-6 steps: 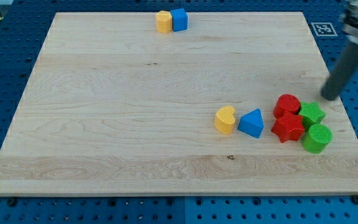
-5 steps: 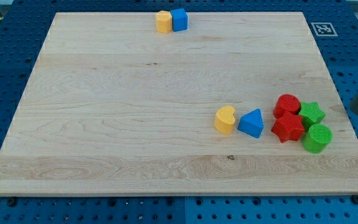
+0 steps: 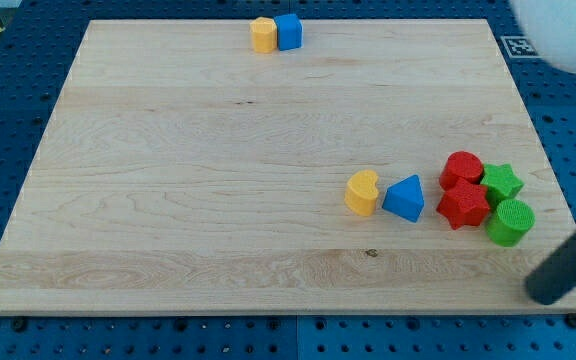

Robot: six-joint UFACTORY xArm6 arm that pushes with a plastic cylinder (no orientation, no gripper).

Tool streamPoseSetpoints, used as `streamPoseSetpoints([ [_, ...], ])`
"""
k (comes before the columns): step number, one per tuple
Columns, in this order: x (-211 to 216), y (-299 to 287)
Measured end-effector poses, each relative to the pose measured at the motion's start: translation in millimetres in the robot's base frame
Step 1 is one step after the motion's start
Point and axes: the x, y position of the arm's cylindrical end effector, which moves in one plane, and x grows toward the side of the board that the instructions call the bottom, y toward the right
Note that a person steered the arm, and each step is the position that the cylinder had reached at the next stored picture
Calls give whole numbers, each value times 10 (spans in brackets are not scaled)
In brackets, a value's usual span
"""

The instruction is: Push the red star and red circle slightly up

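- The red star [image 3: 464, 206] and red circle [image 3: 462, 168] sit touching at the surface's [image 3: 218, 180] right side, against the green star [image 3: 502, 182] and green cylinder [image 3: 511, 222].
- My tip [image 3: 546, 297] is nearer and to their right, off the blocks; this end effector is a bare rod with no jaws to spread or press.
- I judge this the approach step: next I need my tip on the near side of the red star, then a short push away.

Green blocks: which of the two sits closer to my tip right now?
The green cylinder, the lower of the pair, is closer to my tip at the view's bottom right. The green star sits above it, beside the red circle.
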Motion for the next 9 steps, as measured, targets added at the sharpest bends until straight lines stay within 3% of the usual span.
streamPoseSetpoints([
  [2, -349, -431],
  [8, -1338, -507],
  [9, -1348, -507],
])
